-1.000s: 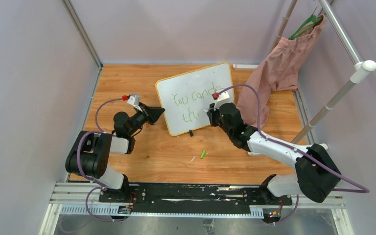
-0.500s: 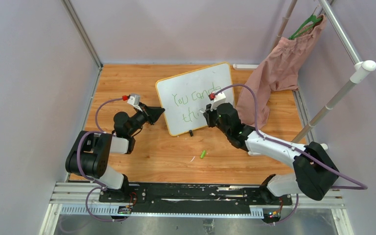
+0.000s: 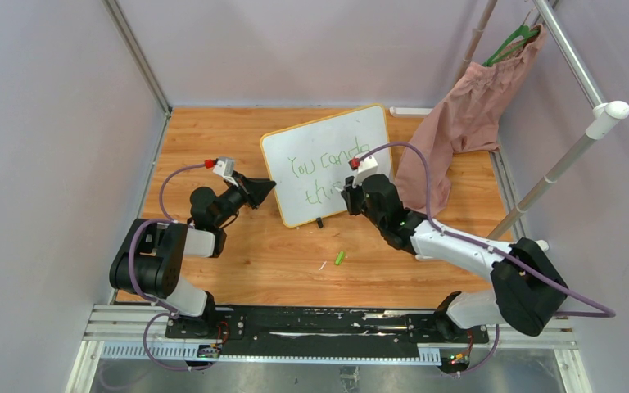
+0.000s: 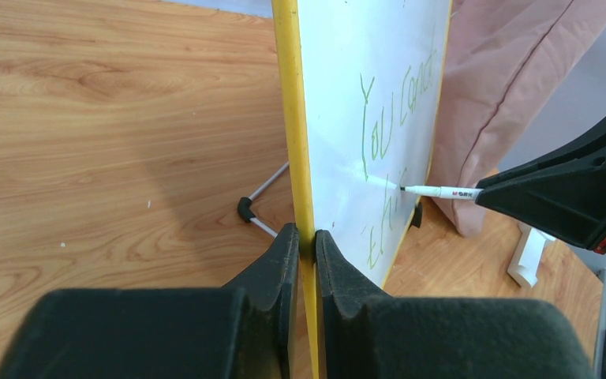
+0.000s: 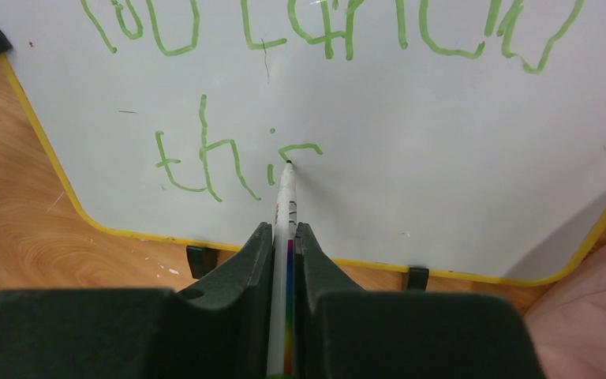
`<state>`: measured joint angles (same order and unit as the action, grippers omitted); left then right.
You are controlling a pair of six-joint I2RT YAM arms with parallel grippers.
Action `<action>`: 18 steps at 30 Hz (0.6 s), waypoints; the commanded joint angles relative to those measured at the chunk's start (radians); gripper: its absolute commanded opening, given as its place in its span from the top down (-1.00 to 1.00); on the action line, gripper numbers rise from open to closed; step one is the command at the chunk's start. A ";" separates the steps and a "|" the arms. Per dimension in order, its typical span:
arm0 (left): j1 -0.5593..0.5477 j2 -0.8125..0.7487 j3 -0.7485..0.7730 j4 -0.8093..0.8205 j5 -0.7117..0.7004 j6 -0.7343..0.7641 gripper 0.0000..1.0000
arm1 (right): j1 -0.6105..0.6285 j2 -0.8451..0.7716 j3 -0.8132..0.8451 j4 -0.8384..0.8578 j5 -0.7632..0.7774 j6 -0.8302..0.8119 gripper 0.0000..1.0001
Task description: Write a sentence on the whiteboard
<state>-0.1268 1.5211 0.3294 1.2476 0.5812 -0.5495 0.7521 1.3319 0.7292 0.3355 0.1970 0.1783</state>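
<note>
A pink garment [image 3: 459,123] hung from a green hanger [image 3: 512,41] on a white pole rack [image 3: 577,61], beyond and right of the right gripper [image 3: 346,187], and reached down to the wooden tabletop [image 3: 213,139]. A small green cap [image 3: 339,258] lay nearer than that gripper, with a white fleck [image 3: 322,266] just beside it.

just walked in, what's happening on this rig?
The left hand is clamped on the yellow rim of the whiteboard, steadying it. The right hand holds a marker with its tip on the board, partway through the last letter of the green sentence: "You can do" above an unfinished "this".
</note>
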 commanded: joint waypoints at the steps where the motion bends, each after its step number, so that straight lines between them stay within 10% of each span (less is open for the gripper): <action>1: -0.019 0.017 0.008 -0.051 0.001 0.039 1.00 | 0.010 -0.024 -0.024 -0.032 0.056 -0.018 1.00; 18: -0.019 0.015 0.008 -0.053 0.002 0.041 1.00 | 0.006 -0.025 -0.015 -0.083 0.126 -0.015 1.00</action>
<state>-0.1268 1.5211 0.3294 1.2472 0.5812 -0.5491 0.7528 1.3190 0.7223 0.2825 0.2638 0.1780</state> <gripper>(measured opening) 0.131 0.149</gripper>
